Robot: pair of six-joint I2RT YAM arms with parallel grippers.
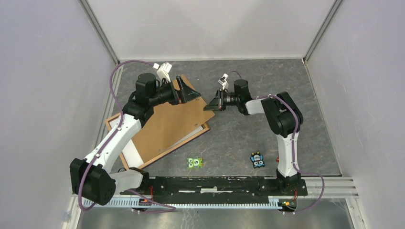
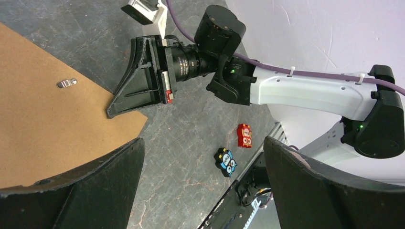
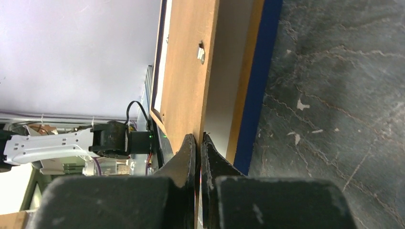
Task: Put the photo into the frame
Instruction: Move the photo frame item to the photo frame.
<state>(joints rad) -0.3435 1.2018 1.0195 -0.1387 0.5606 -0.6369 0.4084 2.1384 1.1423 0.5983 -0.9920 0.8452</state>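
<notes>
We find the frame (image 3: 261,86) face-down, left of centre, backing board (image 1: 167,124) atop, the photo (image 1: 132,155) showing white beneath. The right gripper (image 3: 198,143) apparently nips the board's edge; the left gripper (image 2: 203,142) gapes empty. We judge the photo thin, creasable: take its exposed margin.

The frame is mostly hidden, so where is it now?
Top view: the frame lies left of centre beneath the brown backing board, one rail peeking out beside the right hand.
</notes>
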